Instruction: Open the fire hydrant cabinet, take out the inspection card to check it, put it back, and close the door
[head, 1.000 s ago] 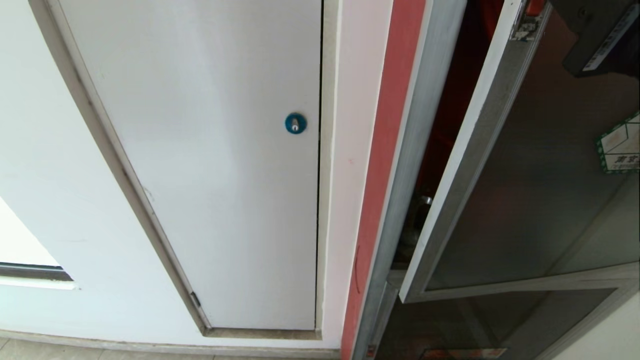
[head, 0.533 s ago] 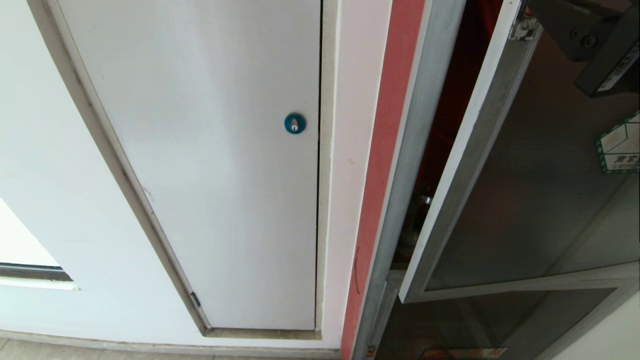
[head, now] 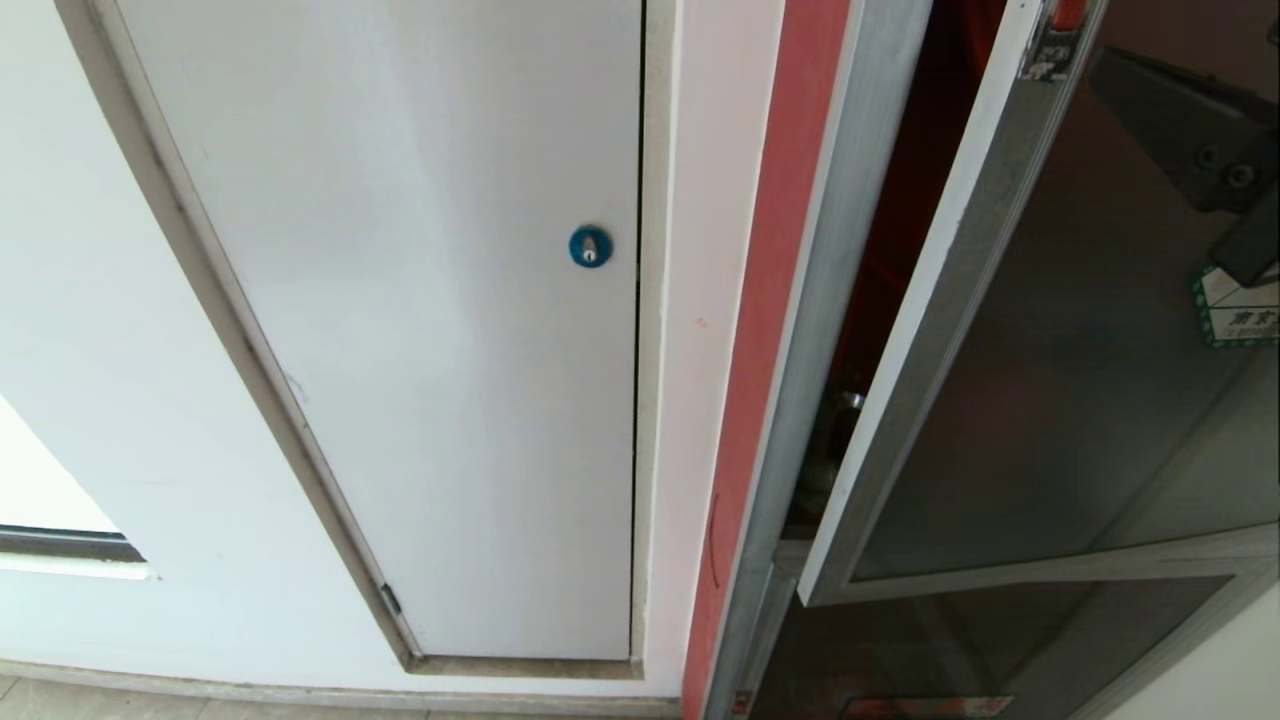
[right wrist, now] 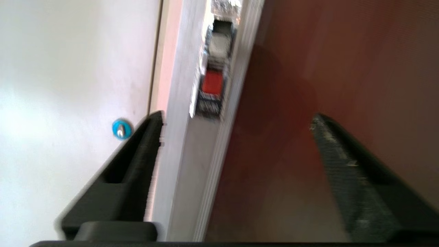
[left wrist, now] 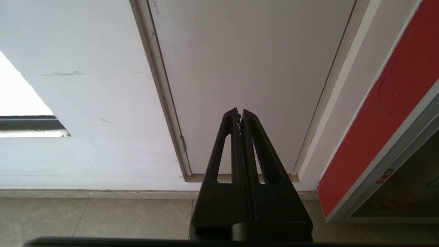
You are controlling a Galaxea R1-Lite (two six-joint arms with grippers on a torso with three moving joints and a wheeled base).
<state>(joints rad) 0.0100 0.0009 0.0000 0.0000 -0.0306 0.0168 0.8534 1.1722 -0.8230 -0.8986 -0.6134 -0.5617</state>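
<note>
Right now the tall red metal fire hydrant cabinet with silver aluminium frame (head: 800,300) fills the right side of the head frame, and its dark tinted glass door in a silver frame (head: 1050,400) stands ajar, its free edge swung out from the jamb, red latch tab (head: 1068,12) at the top. So I'd call the opening step partly done; I'd guess the door needs swinging wider. My right gripper (right wrist: 236,144) has its jaws spread wide and empty, pointing at the door's edge; part of it shows dark at upper right in the head frame. I can't see the inspection card in any view, so taking it out, checking, returning it and closing are all left. My left gripper (left wrist: 240,115) is parked low, jaws closed on nothing, facing the plain white panel with round blue lock (head: 590,246).
</note>
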